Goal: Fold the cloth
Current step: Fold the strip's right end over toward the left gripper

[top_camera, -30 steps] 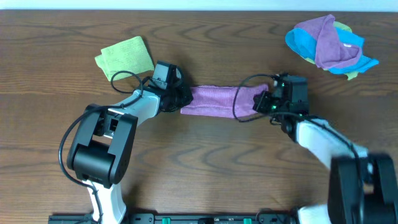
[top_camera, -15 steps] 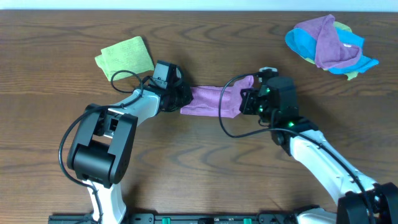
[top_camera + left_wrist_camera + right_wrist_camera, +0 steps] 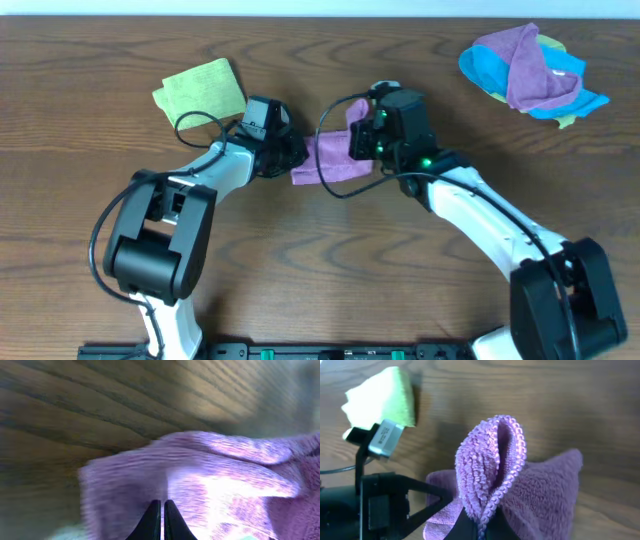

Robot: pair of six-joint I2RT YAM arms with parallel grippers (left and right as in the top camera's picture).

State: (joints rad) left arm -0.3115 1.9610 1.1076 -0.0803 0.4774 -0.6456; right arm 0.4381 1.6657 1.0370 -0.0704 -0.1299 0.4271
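On the counter [image 3: 330, 270], the left gripper [image 3: 296, 160] clamps one end of the purple cloth [image 3: 328, 163], jaws pressed together. The right gripper [image 3: 354, 142] pinches the opposite end, jaws closed on it.

A big brown wooden table [image 3: 330, 270] fills nearly the whole view from above. Dark wavy lines run across its top from side to side. Along the far edge of the table runs a thin pale strip [image 3: 320, 8]. The light on the table is soft and even.
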